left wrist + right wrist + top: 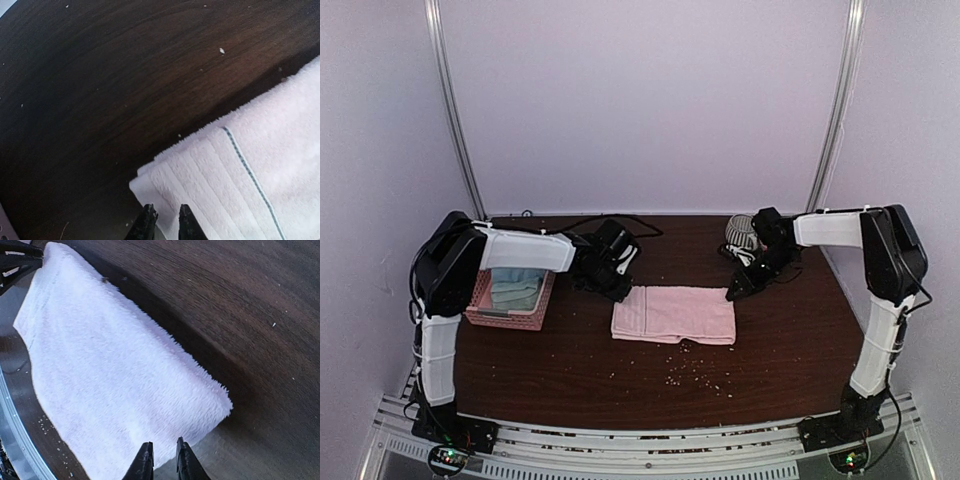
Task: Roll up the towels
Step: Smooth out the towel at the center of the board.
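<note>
Pink towel lies flat on the bench, long axis left-right. Left gripper sits at its far-left corner, right gripper at its far-right. Both are nearly closed; I cannot tell if they hold it.

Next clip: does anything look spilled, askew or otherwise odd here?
Small pale crumbs lie scattered on the dark wooden table along the near edge of the flat light pink terry towel, like a spill. Nothing else stands out.

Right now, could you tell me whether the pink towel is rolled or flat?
Flat, not rolled: the pink towel lies as a level rectangle on the table.
</note>
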`<state>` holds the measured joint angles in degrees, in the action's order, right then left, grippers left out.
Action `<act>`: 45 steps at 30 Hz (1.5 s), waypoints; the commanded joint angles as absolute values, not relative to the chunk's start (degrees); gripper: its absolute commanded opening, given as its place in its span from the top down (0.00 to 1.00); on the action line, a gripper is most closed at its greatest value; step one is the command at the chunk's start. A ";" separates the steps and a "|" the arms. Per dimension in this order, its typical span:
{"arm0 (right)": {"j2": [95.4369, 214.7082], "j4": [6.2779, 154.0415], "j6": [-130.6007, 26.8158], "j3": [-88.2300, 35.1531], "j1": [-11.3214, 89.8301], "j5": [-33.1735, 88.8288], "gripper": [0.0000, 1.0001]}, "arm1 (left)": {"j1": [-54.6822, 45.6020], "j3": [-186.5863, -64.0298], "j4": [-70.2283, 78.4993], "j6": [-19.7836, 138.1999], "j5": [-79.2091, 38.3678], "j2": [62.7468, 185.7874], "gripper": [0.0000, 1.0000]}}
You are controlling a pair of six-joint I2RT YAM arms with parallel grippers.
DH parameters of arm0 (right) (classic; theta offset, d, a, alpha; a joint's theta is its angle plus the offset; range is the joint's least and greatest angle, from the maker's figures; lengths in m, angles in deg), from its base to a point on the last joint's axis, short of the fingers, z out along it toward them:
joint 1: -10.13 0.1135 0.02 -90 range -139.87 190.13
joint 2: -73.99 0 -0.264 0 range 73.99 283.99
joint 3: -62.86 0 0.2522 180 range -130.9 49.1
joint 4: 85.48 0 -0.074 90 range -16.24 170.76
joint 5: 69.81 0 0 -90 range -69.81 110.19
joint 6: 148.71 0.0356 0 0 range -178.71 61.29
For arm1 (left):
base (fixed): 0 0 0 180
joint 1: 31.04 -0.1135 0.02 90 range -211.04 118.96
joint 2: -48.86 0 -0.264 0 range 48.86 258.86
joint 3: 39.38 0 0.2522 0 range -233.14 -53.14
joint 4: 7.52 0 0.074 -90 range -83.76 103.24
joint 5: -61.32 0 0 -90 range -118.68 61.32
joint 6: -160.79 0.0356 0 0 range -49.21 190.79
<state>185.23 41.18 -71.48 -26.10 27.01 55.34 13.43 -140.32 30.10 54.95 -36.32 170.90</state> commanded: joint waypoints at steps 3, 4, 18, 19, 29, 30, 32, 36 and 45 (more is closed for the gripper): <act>176.21 35.33 -77.86 -23.95 26.74 62.06 0.83 | 14.66 -133.05 25.12 55.04 -25.61 159.09 0.83; 175.56 34.82 -78.72 -22.77 26.97 62.26 0.83 | 14.77 -131.62 24.65 54.63 -23.77 158.23 0.83; 179.04 34.65 -83.45 -15.09 30.32 56.67 0.87 | 19.51 -123.64 28.05 54.87 -22.62 161.46 0.93; 179.38 34.88 -83.22 -14.90 30.31 55.48 0.87 | 19.54 -123.41 28.63 55.01 -23.87 161.71 0.93; 180.60 35.61 -81.91 -13.09 30.03 46.38 0.88 | 19.51 -123.65 32.67 56.22 -29.54 162.35 0.94; 180.11 35.27 -81.98 -13.16 29.95 47.31 0.88 | 19.50 -123.89 32.72 56.34 -29.48 162.21 0.94; 178.60 34.22 -82.09 -14.06 30.06 49.87 0.88 | 19.53 -124.66 32.36 56.79 -28.04 162.08 0.94; 174.42 31.12 -84.66 -17.18 30.50 58.72 0.88 | 19.50 -125.92 31.47 56.85 -25.97 161.89 0.94; 181.07 36.91 -80.80 -19.34 37.88 60.40 0.88 | 19.55 -126.15 31.31 57.16 -26.80 162.42 0.94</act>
<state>176.14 34.10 -82.59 -18.17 34.71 59.23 19.92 -125.39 30.07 56.33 -25.52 161.30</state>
